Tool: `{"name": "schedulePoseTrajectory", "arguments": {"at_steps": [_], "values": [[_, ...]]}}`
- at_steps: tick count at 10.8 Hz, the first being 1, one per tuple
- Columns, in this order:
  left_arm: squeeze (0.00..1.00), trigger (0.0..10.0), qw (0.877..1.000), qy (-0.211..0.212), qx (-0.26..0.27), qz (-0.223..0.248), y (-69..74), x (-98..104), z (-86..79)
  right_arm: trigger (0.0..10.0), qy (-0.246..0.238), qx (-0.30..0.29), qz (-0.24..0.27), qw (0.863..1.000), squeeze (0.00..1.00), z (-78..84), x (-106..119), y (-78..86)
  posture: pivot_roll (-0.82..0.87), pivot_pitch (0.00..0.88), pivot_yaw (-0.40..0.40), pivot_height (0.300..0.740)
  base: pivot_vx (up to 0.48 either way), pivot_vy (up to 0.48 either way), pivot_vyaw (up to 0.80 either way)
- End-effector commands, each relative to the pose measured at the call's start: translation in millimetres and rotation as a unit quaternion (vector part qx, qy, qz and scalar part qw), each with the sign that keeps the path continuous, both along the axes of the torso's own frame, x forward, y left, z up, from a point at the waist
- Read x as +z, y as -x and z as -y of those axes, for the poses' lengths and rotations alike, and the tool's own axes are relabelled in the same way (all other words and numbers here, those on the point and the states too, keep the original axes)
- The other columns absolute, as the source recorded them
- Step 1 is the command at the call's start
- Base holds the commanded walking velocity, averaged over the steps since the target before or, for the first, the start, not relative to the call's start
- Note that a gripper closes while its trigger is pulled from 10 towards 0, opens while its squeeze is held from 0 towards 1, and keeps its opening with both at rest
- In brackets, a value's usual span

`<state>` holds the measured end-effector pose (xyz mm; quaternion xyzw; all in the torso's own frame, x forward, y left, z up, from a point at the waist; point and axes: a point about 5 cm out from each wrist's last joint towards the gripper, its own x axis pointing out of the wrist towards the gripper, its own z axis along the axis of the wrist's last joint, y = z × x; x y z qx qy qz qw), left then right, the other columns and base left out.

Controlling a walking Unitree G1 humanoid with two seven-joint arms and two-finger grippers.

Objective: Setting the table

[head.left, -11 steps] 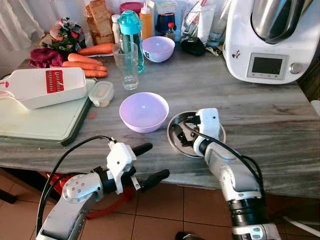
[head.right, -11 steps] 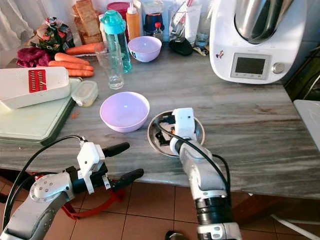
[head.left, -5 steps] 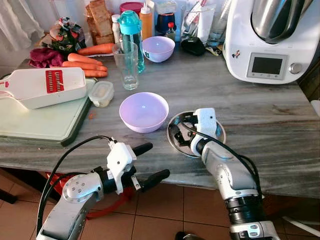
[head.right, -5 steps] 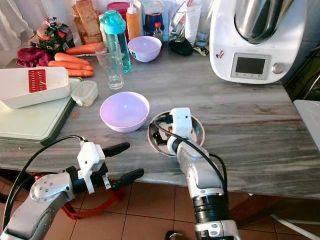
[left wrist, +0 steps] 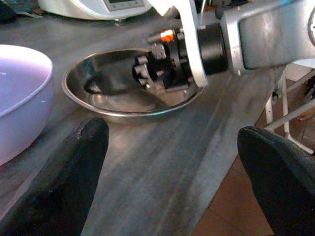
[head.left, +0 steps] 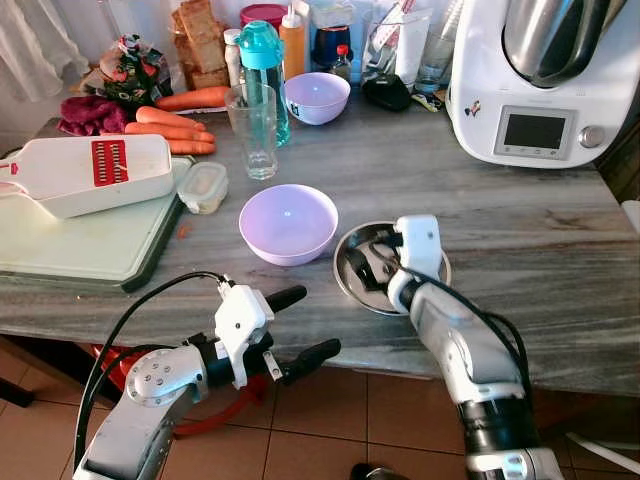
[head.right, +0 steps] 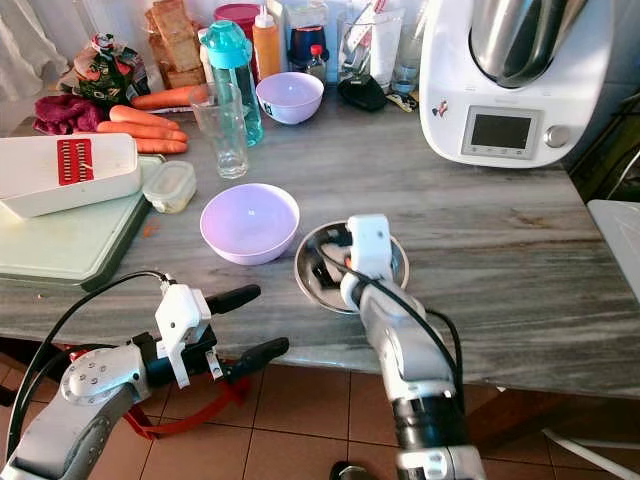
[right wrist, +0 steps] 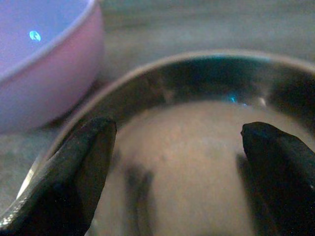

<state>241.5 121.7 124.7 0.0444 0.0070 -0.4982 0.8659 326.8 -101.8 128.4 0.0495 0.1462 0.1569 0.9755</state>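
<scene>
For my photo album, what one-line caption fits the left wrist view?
Seen past the open left gripper, the right gripper reaches into a steel bowl beside a lilac bowl on the grey counter.

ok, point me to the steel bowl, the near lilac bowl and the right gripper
steel bowl (head.left: 439,273): left eye view, on its right rim.
near lilac bowl (head.left: 288,221): left eye view, on its inner bottom.
right gripper (head.left: 362,268): left eye view, between its fingertips, inside the steel bowl.
</scene>
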Motion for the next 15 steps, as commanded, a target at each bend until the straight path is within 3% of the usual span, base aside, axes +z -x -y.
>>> {"name": "schedulePoseTrajectory", "arguments": {"at_steps": [1,3,8,12,14,15], "values": [[0.00,10.0,1.000,-0.006,-0.002,0.004,-0.3,2.0,1.2,10.0,0.001,-0.001,-0.003,1.000,1.00,1.3,-0.4,1.0,-0.01,0.144,-0.003,0.740,0.000,0.000,0.00],[0.00,10.0,1.000,-0.006,-0.003,0.004,-0.3,2.5,1.3,10.0,0.002,0.008,-0.023,1.000,1.00,-4.2,-6.7,-1.1,-0.01,0.145,-0.001,0.740,0.000,0.000,0.00],[0.00,10.0,1.000,-0.008,-0.001,0.005,0.9,3.5,-0.7,10.0,0.000,0.023,-0.013,1.000,1.00,-15.0,-1.5,-10.9,0.00,0.149,-0.002,0.740,0.000,0.000,0.00],[0.00,10.0,1.000,-0.008,0.010,0.004,0.1,3.1,-6.3,10.0,-0.011,0.002,0.086,0.996,1.00,2.9,33.3,-4.7,-0.01,0.143,-0.006,0.740,0.000,0.000,0.00],[0.00,10.0,1.000,-0.005,0.016,0.010,-3.0,5.2,-6.7,10.0,0.002,0.008,0.157,0.988,1.00,10.9,51.8,9.4,-0.01,0.129,-0.007,0.740,0.000,0.000,0.00],[0.00,10.0,1.000,-0.004,0.018,0.011,-3.3,5.6,-7.1,10.0,0.006,0.008,0.160,0.987,1.00,11.3,52.4,10.2,-0.01,0.129,-0.007,0.740,0.000,0.000,0.00]]}}
